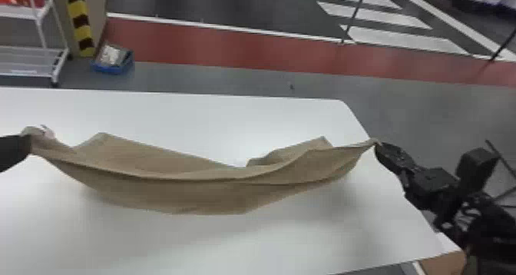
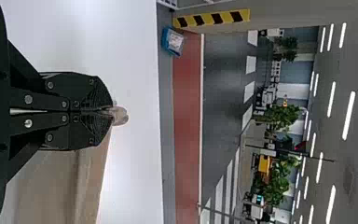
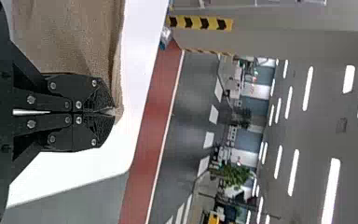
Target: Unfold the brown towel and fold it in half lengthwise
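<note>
Pinching a small bunch of cloth between its closed fingertips, the left gripper (image 2: 110, 111) stood at the left end of the brown towel (image 1: 184, 195). The right gripper (image 3: 113, 112), likewise closed on a narrow gather, stood at the towel's right end. Between the two, the towel hung as a shallow sling, its middle sagging and a long crease running from end to end. On its far side, two loose flaps projected, one toward each end, with a gap between them. The white table (image 1: 238, 243) extended below the towel and to its near and far sides; whether the sagging cloth touched it could not be told. On the floor beyond the towel's left part lay a blue box (image 1: 115, 68).

The step in hand was judged to be the opening-out of the cloth ahead of the lengthwise fold. Good execution called for both grippers at matching height, parted just enough to draw out the sag, since too hard a pull could have slipped a corner from so small a pinch. The free edge was best laid down first, the held edge then drawn evenly away from it, so that the flaps opened flat before either gripper let go.
</note>
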